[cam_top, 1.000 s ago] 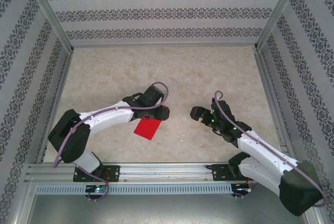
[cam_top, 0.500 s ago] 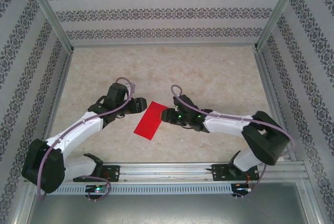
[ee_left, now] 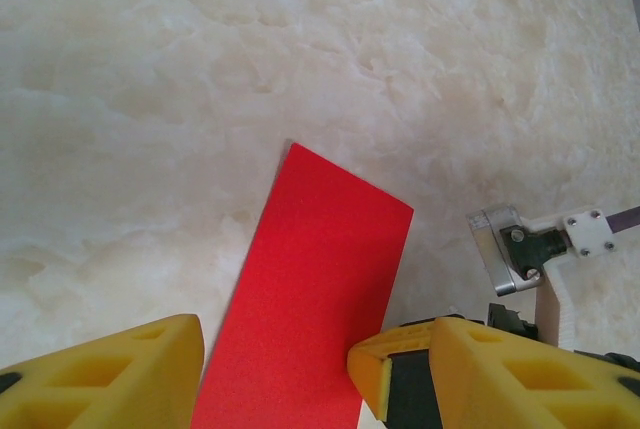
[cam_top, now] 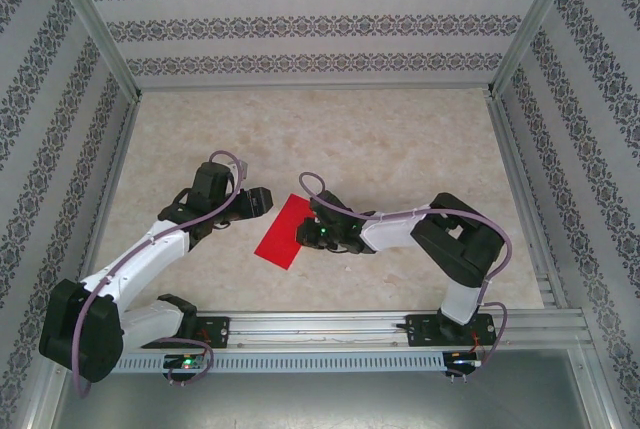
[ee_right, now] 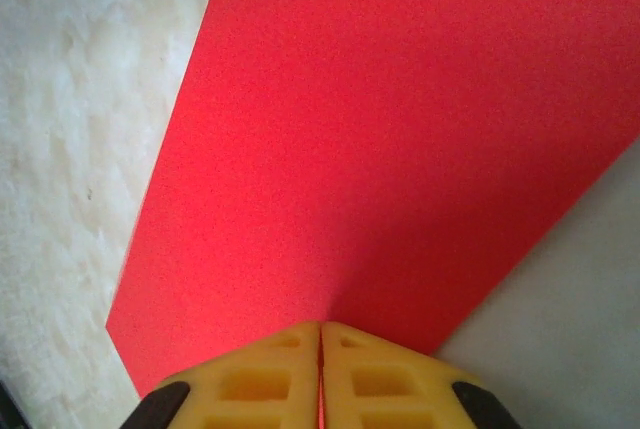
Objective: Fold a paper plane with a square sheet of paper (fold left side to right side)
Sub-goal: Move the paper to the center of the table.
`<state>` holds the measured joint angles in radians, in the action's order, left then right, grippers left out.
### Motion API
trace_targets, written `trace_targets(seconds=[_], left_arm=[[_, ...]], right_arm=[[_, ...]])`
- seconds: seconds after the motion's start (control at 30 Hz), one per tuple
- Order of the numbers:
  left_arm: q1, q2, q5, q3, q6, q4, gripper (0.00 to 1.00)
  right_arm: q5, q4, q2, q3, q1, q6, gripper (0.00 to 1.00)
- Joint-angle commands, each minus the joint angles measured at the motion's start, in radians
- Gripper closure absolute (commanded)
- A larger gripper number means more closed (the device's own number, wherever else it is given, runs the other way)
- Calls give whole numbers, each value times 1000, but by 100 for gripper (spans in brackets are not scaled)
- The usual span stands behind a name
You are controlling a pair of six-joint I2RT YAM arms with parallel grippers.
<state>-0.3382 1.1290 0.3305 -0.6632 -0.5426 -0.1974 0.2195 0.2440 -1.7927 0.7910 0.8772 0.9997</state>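
Right fingers (ee_right: 258,381) pressed together (left fingers (ee_left: 112,371) parted)

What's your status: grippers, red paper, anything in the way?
Left gripper open beside the red paper. Right gripper shut at its right edge. Paper a narrow rectangle, flat on table. No obstruction seen.

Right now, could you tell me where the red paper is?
Top view: the paper lies flat on the table, the left gripper off its far-left corner, the right gripper over its right edge.
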Motion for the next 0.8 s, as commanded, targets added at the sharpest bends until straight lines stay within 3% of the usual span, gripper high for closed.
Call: trace_targets(seconds=[0.0, 0.13, 0.47, 0.77], left_arm=[[16, 6, 15, -4, 45, -8, 39], [16, 26, 60, 4, 55, -13, 39], [15, 145, 277, 39, 12, 25, 48], [-18, 317, 402, 21, -31, 91, 59]], right_arm=[[7, -32, -8, 16, -3, -17, 95], [18, -111, -3, 15, -18, -67, 100], [51, -342, 76, 8, -90, -315, 100], [123, -353, 83, 8, -104, -409, 100]])
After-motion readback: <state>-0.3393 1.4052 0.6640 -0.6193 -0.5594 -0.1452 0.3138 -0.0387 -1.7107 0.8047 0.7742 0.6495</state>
